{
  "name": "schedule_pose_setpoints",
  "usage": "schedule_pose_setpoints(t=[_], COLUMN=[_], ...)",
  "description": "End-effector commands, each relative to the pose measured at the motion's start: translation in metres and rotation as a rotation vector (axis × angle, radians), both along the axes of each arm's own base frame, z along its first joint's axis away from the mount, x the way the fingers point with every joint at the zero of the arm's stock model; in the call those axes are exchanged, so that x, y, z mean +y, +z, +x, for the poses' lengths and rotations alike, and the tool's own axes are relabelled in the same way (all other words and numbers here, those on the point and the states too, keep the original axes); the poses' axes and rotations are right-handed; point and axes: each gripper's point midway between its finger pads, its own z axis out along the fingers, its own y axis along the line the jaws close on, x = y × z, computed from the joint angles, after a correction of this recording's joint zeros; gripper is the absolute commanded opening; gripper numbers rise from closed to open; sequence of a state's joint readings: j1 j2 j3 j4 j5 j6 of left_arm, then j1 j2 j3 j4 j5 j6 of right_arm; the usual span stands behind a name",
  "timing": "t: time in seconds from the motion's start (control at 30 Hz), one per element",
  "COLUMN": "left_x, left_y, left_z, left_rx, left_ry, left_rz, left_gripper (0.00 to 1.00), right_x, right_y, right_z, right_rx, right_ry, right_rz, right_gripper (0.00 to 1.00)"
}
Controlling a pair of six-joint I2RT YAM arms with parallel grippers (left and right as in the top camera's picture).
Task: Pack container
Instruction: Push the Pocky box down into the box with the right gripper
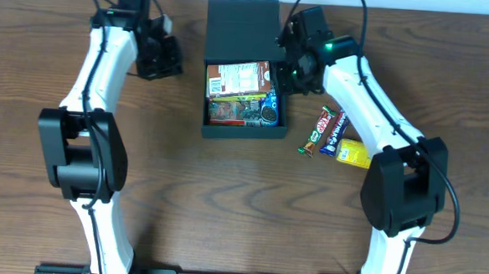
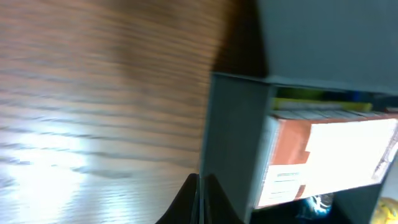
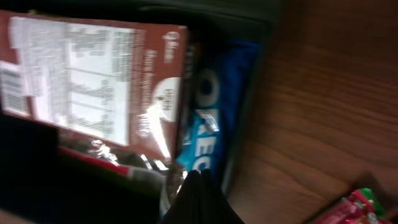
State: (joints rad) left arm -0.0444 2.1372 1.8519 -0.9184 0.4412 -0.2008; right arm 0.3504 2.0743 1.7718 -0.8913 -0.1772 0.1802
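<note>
Container (image 1: 243,28) lies between left hand (image 1: 166,62) and right hand (image 1: 288,68), both pinched together.

Right wrist view: we read "OREO" in white letters on the blue packet (image 3: 210,118), just above and right of the right gripper (image 3: 196,190).

Up and left of that gripper, the brown carton (image 3: 93,74) carries a white panel of tabled print and a round white mark with lettering. Both are too blurred for us to read.

Left wrist view: to the right of the left gripper (image 2: 200,198), the carton's white panel shows faint grey lines of print, not legible.

Overhead view: the red bar (image 1: 323,123), the dark blue bar (image 1: 335,132) and the yellow packet (image 1: 354,153) lie beside the right arm. All bear lettering too small for us to make out.
</note>
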Motion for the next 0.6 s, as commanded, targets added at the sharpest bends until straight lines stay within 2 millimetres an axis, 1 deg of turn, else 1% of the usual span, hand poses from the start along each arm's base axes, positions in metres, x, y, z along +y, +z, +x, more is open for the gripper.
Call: schedule_pose_setpoints(t=[0.0,0.13,0.27,0.43,0.57], left_x=[-0.011,-0.015,-0.016,-0.018,-0.027], left_y=[-0.001,-0.015,-0.030,-0.038,-0.047], left_z=[-0.001,-0.002,-0.004,-0.004,-0.005], left_rx=[-0.017,0.013,0.053,0.070,0.092], left_ry=[-0.042,-0.050,-0.036,-0.039,-0.051], left_rz=[0.009,0.009,0.006,-0.005,-0.059], left_gripper=[0.06,0.06,0.06,0.06,0.06], right_x=[0.000,0.001,0.001,0.002,0.004], right_y=[-0.009,-0.018,-0.017,-0.015,-0.014], right_z=[-0.004,-0.003,0.004,0.008,0.011], right_rx=[0.018,0.015,-0.009,-0.028,-0.040], right_ry=[-0.013,-0.027,-0.041,-0.042,-0.049], right_rz=[-0.013,-0.006,0.002,0.008,0.017], right_gripper=[0.01,0.01,0.01,0.01,0.01])
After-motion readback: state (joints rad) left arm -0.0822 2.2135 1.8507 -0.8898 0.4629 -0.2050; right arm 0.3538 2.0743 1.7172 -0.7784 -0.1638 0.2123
